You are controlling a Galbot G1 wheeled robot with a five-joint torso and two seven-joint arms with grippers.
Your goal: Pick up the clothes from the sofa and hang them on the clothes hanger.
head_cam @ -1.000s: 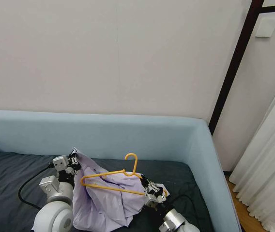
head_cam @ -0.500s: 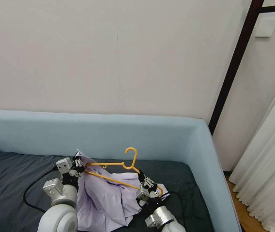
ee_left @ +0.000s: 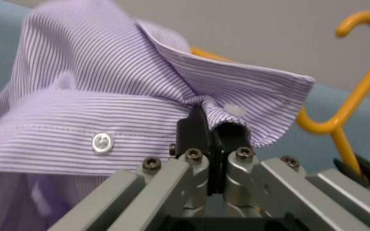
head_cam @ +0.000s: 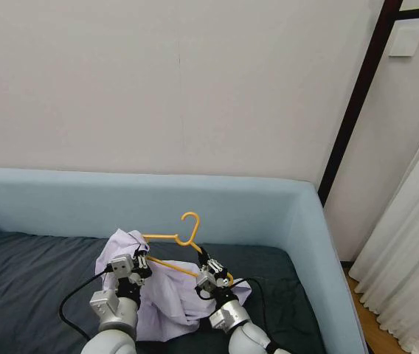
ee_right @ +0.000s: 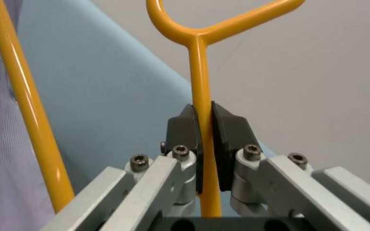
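A lilac striped shirt [head_cam: 167,291] is held up above the dark sofa seat [head_cam: 25,273]. My left gripper [head_cam: 140,262] is shut on the shirt's collar [ee_left: 227,113], where a white button [ee_left: 100,141] shows on the placket. An orange clothes hanger [head_cam: 184,234] has its hook raised in front of the sofa back. My right gripper [head_cam: 211,274] is shut on the hanger's right arm, just below the hook [ee_right: 217,17]. One hanger arm runs into the shirt toward my left gripper.
The sofa has a light blue back and side wall [head_cam: 298,221]. A plain wall rises behind it. A dark door frame [head_cam: 353,110] and white curtains [head_cam: 416,251] stand at the right. Black cables [head_cam: 73,310] trail from both arms.
Both arms have come closer together. The hanger has risen and shifted left, and the shirt has bunched up higher around it.
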